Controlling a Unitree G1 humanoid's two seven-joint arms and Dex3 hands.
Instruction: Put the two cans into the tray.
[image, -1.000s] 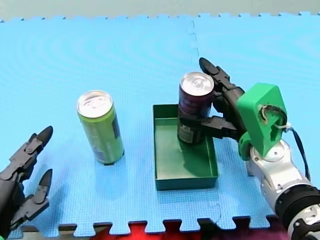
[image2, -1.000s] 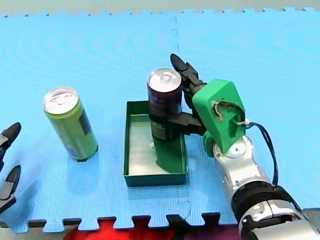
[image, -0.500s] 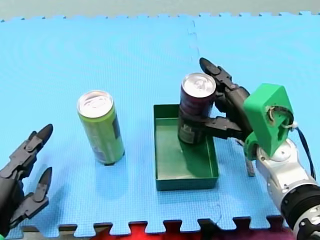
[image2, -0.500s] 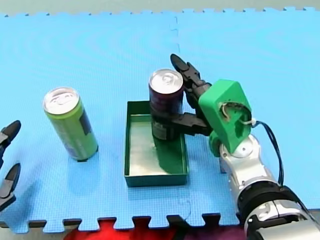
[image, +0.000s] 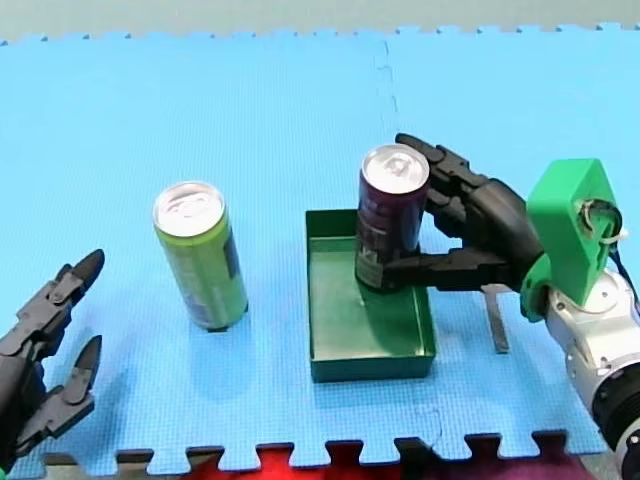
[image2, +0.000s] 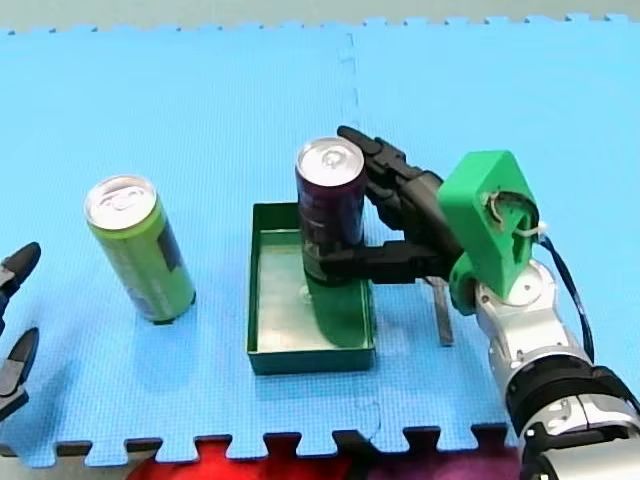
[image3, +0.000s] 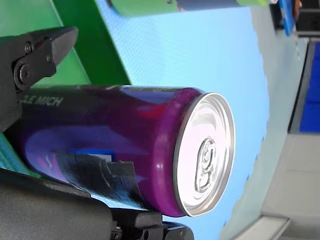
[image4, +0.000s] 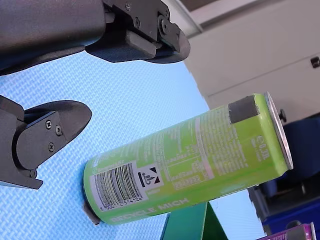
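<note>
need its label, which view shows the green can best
The second wrist view: the green can is close and side-on, barcode legible. Both head views show it upright on the mat, left of the tray; the first wrist view catches a sliver.

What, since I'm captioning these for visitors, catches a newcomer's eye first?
The purple can stands upright at the far end of the green tray, gripped by the right hand. Left of the tray, the green can stands alone on the blue mat, and the left hand is at the near left corner, holding nothing.
</note>
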